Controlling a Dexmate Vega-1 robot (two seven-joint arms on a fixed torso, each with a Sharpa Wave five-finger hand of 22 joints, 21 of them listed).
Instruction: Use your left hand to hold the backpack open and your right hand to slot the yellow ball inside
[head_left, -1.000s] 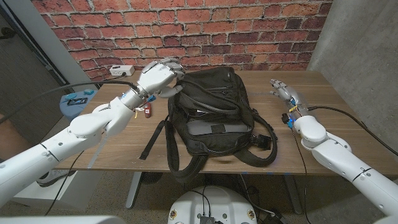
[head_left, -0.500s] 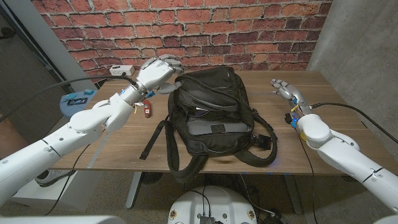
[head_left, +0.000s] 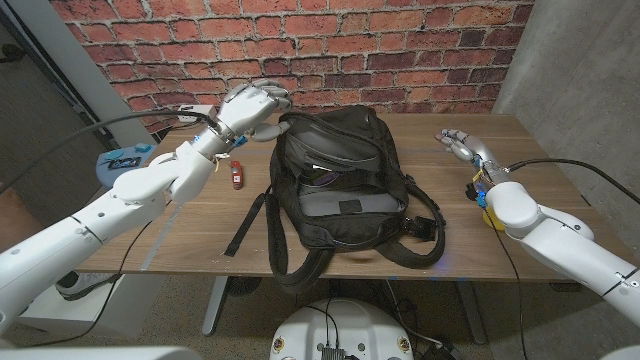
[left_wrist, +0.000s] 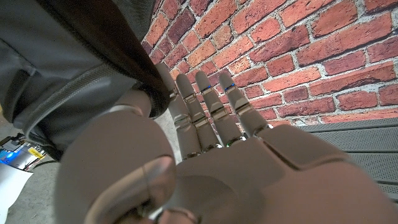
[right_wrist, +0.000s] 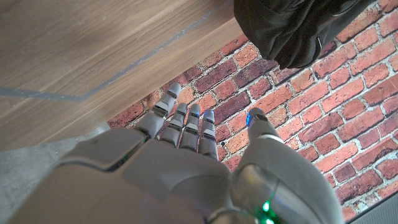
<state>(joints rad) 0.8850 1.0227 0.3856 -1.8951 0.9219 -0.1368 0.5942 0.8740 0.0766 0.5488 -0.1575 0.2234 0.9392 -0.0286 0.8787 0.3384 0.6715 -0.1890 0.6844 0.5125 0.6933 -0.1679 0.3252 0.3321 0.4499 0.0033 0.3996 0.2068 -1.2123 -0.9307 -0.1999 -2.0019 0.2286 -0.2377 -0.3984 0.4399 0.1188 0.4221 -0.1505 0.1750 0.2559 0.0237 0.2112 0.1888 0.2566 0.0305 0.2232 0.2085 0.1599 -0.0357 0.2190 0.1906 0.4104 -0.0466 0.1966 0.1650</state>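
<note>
- The black backpack (head_left: 340, 180) lies mid-worktop (head_left: 180, 230), its zipper gaping.
- Your left hand (head_left: 248, 106) pinches the bag's top edge, lifting it.
- Your right hand (head_left: 462, 143) hovers spread, holding nothing, well right of the bag.

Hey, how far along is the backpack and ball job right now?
Done: backpack lies unzipped on the table. In hand: left hand grips its top edge, fingers extended past it. Left: right hand is open and empty; yellow ball visible beneath the right wrist.
</note>
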